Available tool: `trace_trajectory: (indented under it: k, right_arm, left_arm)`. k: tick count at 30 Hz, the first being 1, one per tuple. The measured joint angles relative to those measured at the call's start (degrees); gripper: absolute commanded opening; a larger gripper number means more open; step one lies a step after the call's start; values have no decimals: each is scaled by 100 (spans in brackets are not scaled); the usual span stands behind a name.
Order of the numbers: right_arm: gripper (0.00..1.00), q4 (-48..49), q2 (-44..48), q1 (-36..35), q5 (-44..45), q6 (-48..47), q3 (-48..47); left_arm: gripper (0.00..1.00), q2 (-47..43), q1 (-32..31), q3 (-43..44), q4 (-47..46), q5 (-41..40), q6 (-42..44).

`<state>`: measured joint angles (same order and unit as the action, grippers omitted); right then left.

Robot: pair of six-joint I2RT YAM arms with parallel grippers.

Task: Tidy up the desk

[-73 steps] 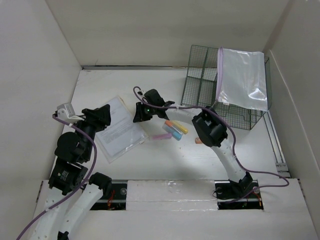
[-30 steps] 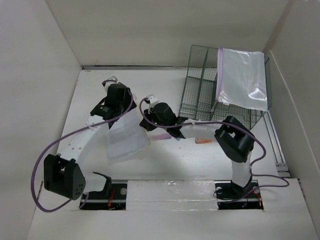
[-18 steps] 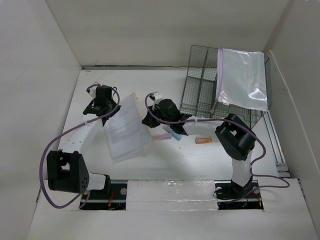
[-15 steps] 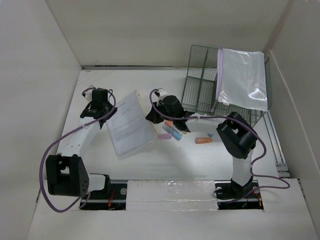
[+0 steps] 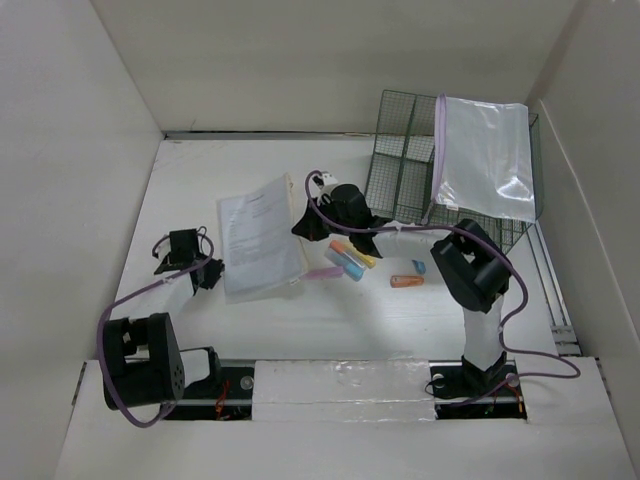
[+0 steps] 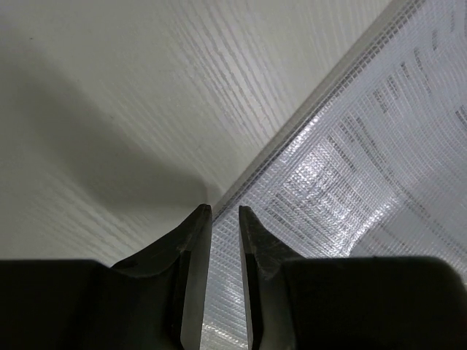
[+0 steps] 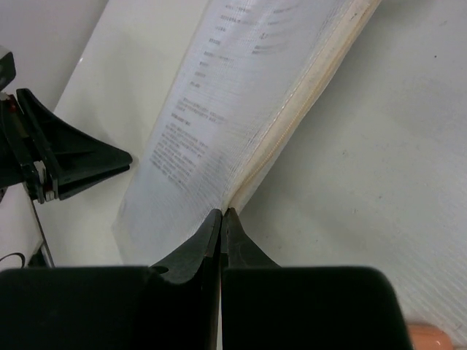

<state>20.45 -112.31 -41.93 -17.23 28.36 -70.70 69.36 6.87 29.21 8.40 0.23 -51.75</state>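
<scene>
A clear mesh document pouch (image 5: 260, 235) with a printed sheet inside lies tilted on the white desk (image 5: 330, 325). My right gripper (image 5: 304, 222) is shut on the pouch's zipper edge; in the right wrist view the gripper (image 7: 221, 212) pinches the cream edge of the pouch (image 7: 233, 95). My left gripper (image 5: 207, 272) is low at the pouch's near left corner. In the left wrist view the gripper (image 6: 225, 209) stands a narrow gap apart, with the pouch's mesh (image 6: 365, 182) showing beyond it and nothing between the jaws.
Yellow (image 5: 360, 255), blue (image 5: 350, 266) and pink (image 5: 324, 272) markers lie right of the pouch, with an orange one (image 5: 405, 281) further right. A dark green wire rack (image 5: 410, 185) stands at the back right, with a clear plastic bag (image 5: 485, 155) on it. White walls enclose the desk.
The left gripper came down from high above the desk to the pouch's near left corner. The right gripper has taken the pouch's right edge, and the pouch shifted toward the back.
</scene>
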Motion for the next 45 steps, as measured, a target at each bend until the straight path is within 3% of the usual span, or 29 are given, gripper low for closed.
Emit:
trace_trajectory:
  k: [3, 8, 16, 27, 30, 31, 33, 37, 39, 40, 42, 45]
  right_arm:
    - [2, 9, -234, 0, -26, 28, -48]
    - [39, -74, -549, -9, 0, 144, -52]
    - [67, -496, -1005, -92, 339, 249, -555]
    - [71, -573, -1602, -109, 374, 542, -1438]
    - [47, -645, -1652, -101, 317, 610, -1532]
    - [32, -695, -1727, -92, 225, 621, -1626]
    - [29, -704, -1943, -74, -83, 684, -1851]
    - [36, -538, -2157, -85, -769, 796, -1963]
    - [26, -437, -2162, -96, -988, 817, -1945]
    - [13, -334, -2162, -98, -1099, 841, -1919]
    - [0, -177, -2162, -98, -1322, 918, -1878]
    - [0, -33, -2162, -96, -1436, 992, -1860]
  left_arm:
    - [18, 168, -17, 0, -280, 87, -2]
    - [16, 472, -125, 0, -800, 214, -20]
    - [14, 581, -166, -264, -1624, 446, -131]
    - [14, 485, -168, -376, -1700, 538, -173]
    - [14, 481, -166, -376, -1698, 549, -173]
    - [14, 481, -166, -376, -1698, 553, -173]
    - [13, 479, -168, -376, -1696, 562, -173]
    - [13, 479, -168, -376, -1692, 564, -173]
    - [13, 479, -166, -382, -1692, 562, -173]
    - [13, 479, -166, -385, -1696, 562, -173]
    - [13, 479, -166, -389, -1698, 560, -175]
    - [13, 472, -166, -396, -1705, 553, -175]
